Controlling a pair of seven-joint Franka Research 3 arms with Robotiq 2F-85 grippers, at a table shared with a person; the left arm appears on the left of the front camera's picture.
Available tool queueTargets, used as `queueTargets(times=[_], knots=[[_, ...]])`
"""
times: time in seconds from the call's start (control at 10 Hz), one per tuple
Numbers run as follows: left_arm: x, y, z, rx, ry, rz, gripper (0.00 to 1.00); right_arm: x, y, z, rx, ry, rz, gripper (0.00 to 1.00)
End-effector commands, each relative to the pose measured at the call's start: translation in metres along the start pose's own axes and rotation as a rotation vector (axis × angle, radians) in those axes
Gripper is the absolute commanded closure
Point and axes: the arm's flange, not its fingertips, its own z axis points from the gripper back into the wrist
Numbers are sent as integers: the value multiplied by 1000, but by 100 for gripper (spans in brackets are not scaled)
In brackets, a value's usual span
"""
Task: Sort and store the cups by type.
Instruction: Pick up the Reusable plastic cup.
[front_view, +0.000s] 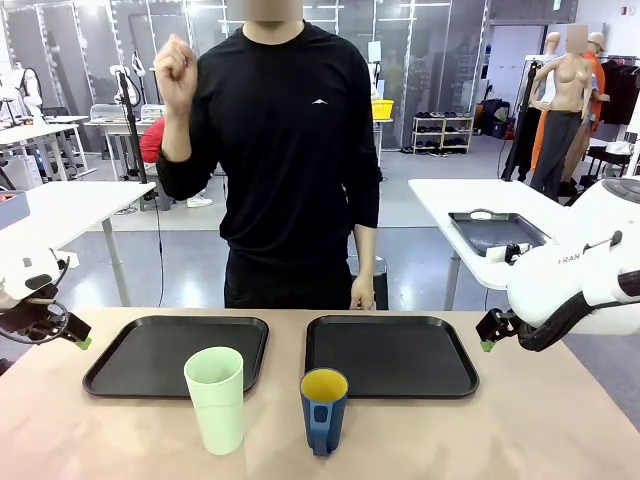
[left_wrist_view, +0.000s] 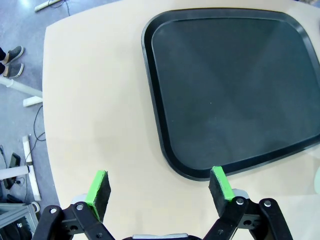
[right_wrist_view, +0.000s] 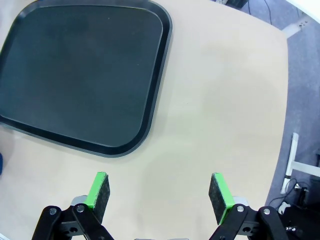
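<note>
A tall pale mint-green tumbler (front_view: 216, 399) stands near the table's front edge, just in front of the left black tray (front_view: 140, 370). Beside it to the right stands a shorter dark blue mug (front_view: 323, 411) with a yellow inside and its handle facing the camera, in front of the right black tray (front_view: 400, 360). My left gripper (front_view: 80, 340) hangs at the table's far left, open and holding nothing; its wrist view shows the left tray (left_wrist_view: 230, 90) ahead of the gripper (left_wrist_view: 160, 187). My right gripper (front_view: 487, 342) hovers at the right tray's right edge, open and holding nothing, with that tray (right_wrist_view: 80, 75) ahead of it (right_wrist_view: 159, 190).
A person in black (front_view: 285, 160) stands at the far side behind the trays, one hand raised, the other hanging near the table edge. Both trays hold nothing. Bare tan tabletop (front_view: 540, 430) lies at the front right and front left.
</note>
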Motion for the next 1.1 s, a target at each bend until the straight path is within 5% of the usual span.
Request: queueTargets(times=[0.0,1.0], knots=[[-1,2,0,-3,0,4,0,0,-2,0,2,1,-4,0],[-1,2,0,-3,0,4,0,0,-2,0,2,1,-4,0]])
